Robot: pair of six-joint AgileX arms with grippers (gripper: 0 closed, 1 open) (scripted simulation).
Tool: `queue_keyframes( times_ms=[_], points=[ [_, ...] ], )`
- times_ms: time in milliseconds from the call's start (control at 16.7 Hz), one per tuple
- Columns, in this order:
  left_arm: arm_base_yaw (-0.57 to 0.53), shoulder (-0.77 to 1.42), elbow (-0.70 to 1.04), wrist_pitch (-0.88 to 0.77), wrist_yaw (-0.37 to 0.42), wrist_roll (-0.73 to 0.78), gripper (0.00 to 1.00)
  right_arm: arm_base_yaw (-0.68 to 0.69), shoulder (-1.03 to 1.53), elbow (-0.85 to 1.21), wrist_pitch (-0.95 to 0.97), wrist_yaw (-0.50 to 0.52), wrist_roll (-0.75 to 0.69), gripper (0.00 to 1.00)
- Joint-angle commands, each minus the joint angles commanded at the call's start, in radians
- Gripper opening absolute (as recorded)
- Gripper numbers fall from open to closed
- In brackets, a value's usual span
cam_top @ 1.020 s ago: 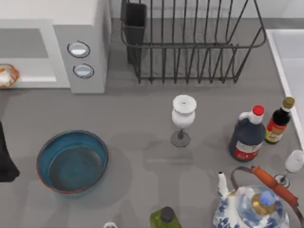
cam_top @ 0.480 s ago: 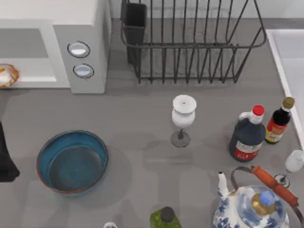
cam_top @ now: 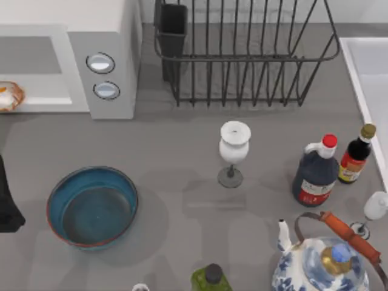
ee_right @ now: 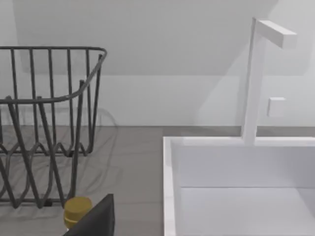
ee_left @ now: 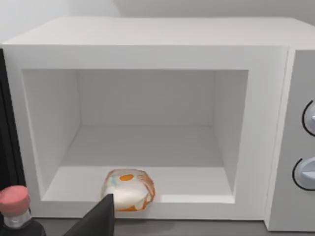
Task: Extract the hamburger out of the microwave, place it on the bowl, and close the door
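In the left wrist view, a dark part of the left gripper (ee_left: 98, 220) is seen lowest and nearest, and whether it is set wide or narrow cannot be told. Just beyond it, the small rounded whitish hamburger with orange-brown patches (ee_left: 128, 190) is seated on the front edge of the cavity floor of the large boxy white-grey microwave (ee_left: 147, 54), which is seen open.

In the top view, the dark left arm (cam_top: 7, 203) is seen at the table's left edge. The wide round teal-blue bowl with a thin reddish-brown rim (cam_top: 57, 193) is set just to its right, with nothing in it, well apart from the hamburger. Farther back, the microwave's grey panel with 2 round silvery knobs (cam_top: 100, 62) is seen, and the black wire dish rack (cam_top: 242, 57) is placed to the right of it.

In the right wrist view, a dark part of the right gripper (ee_right: 96, 219) is seen nearest, its opening again not to be told, with a white sink (ee_right: 170, 162) beyond it.
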Motion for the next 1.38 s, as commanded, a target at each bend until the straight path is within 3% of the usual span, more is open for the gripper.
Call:
queue_keyframes(
  times_ms=[420,660,960,1380],
  points=[
    [0.0,0.009,0.003,0.005,0.001,0.0,1.0,0.0,0.0,0.0,0.0,0.0,0.0,1.0],
    [0.006,0.146,0.049,0.074,0.014,0.005,1.0,0.0,0.0,0.0,0.0,0.0,0.0,1.0],
    [0.022,0.502,0.168,0.256,0.048,0.018,1.0,0.0,0.0,0.0,0.0,0.0,0.0,1.0],
    [0.059,1.194,0.398,0.608,0.114,0.043,1.0,0.0,0.0,0.0,0.0,0.0,0.0,1.0]
  ],
)
